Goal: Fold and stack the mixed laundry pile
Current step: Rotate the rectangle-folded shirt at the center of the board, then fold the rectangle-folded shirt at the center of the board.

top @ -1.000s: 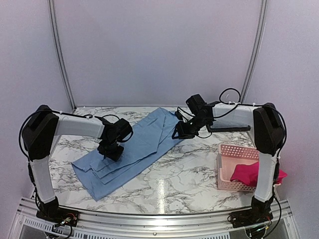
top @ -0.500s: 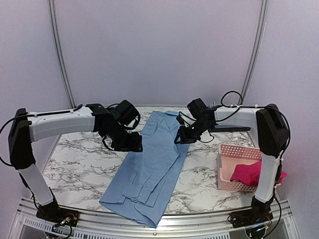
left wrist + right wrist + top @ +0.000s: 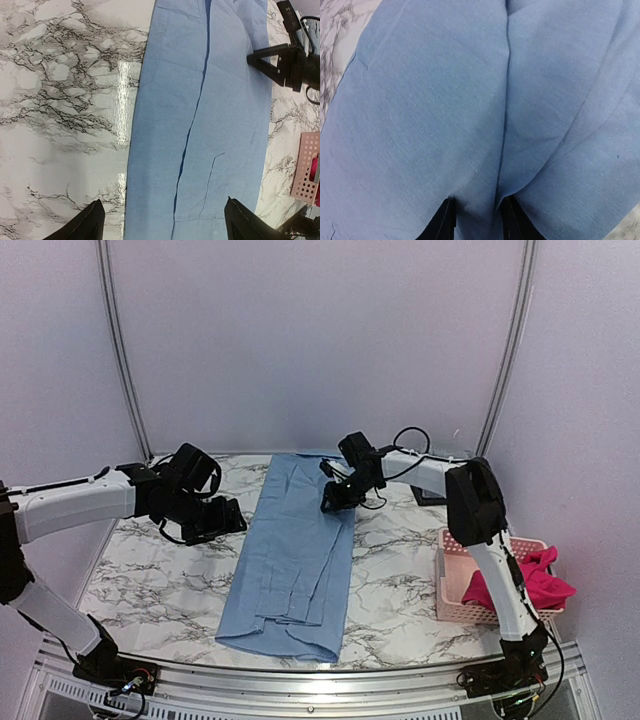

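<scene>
The light blue shirt (image 3: 295,550) lies flat as a long strip from the table's back to its front edge. It also fills much of the left wrist view (image 3: 200,125) and the right wrist view (image 3: 445,100). My left gripper (image 3: 228,517) hovers just left of the shirt, wide open and empty; in its own view (image 3: 165,226) the jaws stand wide apart over the cloth. My right gripper (image 3: 335,498) is at the shirt's right edge near the back, part open at a fold of the cloth (image 3: 477,220). The magenta-red garment (image 3: 525,580) hangs in and over the basket.
The pink lattice basket (image 3: 455,575) stands at the front right, its corner also in the left wrist view (image 3: 306,167). A dark flat tray (image 3: 428,498) lies at the back right, mostly behind my right arm. Marble table (image 3: 150,570) shows on both sides of the shirt.
The shirt has swung from a diagonal lie to straight front-to-back. My left gripper let go of it and rose. My right gripper moved left, still at the cloth.
</scene>
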Controlling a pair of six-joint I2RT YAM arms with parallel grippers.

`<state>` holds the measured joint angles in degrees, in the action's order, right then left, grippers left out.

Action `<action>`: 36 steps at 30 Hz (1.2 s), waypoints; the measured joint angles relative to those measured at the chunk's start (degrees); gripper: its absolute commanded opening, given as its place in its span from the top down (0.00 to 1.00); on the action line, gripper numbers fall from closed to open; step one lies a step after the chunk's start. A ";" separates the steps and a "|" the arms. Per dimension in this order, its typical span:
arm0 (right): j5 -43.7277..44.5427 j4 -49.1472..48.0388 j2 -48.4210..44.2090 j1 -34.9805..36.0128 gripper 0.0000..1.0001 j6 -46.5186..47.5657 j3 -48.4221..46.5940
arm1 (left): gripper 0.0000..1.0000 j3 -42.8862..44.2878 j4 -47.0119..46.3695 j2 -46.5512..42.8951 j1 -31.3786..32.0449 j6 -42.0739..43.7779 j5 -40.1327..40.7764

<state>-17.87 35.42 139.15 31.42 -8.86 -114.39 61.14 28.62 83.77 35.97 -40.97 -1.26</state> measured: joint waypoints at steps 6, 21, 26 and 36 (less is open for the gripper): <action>3.08 2.21 9.60 -1.42 0.54 3.43 -17.31 | 0.13 -4.55 -4.74 -0.83 -0.42 -1.42 -0.07; -6.99 -10.47 -45.07 -1.49 0.50 -8.20 35.26 | 0.35 -24.48 -11.52 -15.43 0.50 -6.51 -7.15; -10.19 -14.86 -53.72 3.85 0.53 -17.84 53.64 | 0.46 -29.88 -11.61 -18.99 3.65 -9.68 -9.01; -11.08 -23.71 -53.88 19.26 0.53 -35.56 74.27 | 0.49 -37.24 -15.96 -19.26 8.37 -14.71 -11.28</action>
<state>-28.95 11.70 85.27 50.68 -44.42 -40.12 23.90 12.67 64.51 44.34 -55.68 -12.53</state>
